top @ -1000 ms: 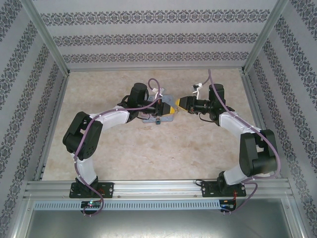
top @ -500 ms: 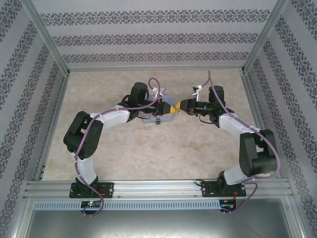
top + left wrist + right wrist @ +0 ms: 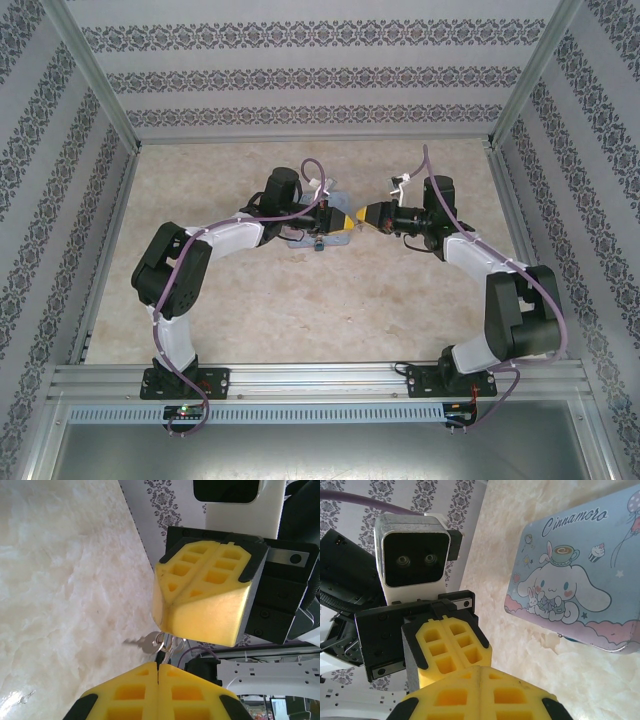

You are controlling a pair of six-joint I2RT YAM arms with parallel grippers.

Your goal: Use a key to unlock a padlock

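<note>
Both arms bow outward at the elbow and reach inward: the left arm point(image 3: 225, 236) and right arm point(image 3: 472, 252) hold the left gripper point(image 3: 344, 218) and right gripper point(image 3: 366, 214) nose to nose (tips all but touching). Each gripper's yellow pads sit pressed together along one seam, with no gap showing between them.

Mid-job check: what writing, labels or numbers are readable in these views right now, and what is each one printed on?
"Cinnamoro": dark cursive lettering along the top of the lid of the light-blue cartoon-printed tin box, read in the right wrist view.
Nothing else is legible: the tin box's print is too small to read in the top external view, and the coloured shapes in the lower right corner of the left wrist view are too blurred.
</note>
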